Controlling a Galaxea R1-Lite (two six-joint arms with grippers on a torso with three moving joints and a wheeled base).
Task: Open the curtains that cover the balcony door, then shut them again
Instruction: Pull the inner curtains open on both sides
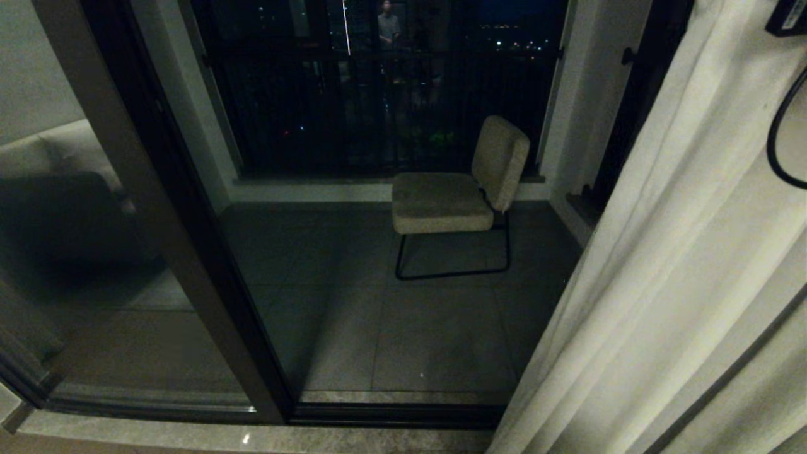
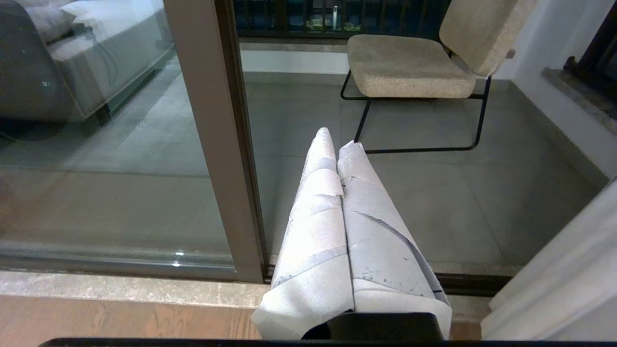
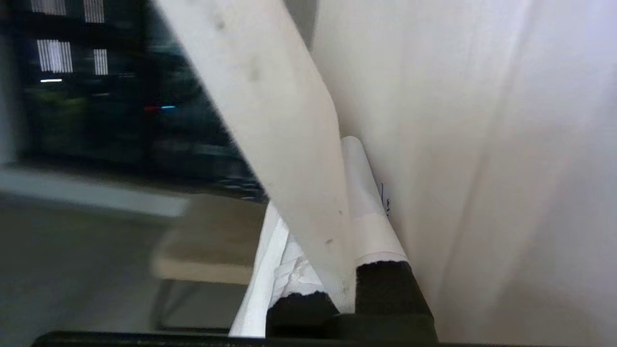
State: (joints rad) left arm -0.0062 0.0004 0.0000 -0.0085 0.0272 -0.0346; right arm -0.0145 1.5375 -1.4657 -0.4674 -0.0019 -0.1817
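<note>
The cream curtains [image 1: 681,252] hang gathered at the right of the head view, leaving the balcony door [image 1: 189,239] uncovered. The door shows a dark frame and a reflective glass panel [image 1: 88,265] on the left. In the right wrist view my right gripper [image 3: 318,193] is shut on a hemmed edge of the curtains [image 3: 270,106], which runs between its tape-wrapped fingers [image 3: 366,212]. More curtain folds [image 3: 482,168] press against that gripper's side. My left gripper [image 2: 337,137] is shut and empty, held low in front of the door frame [image 2: 212,144]. Neither gripper shows in the head view.
A beige chair [image 1: 454,195] on a black frame stands on the balcony tiles before the black railing [image 1: 378,94]. A person's reflection [image 1: 389,25] shows in the far glass. A stone threshold [image 2: 120,286] and wood floor [image 2: 120,318] lie below. A black cable [image 1: 778,139] hangs at the far right.
</note>
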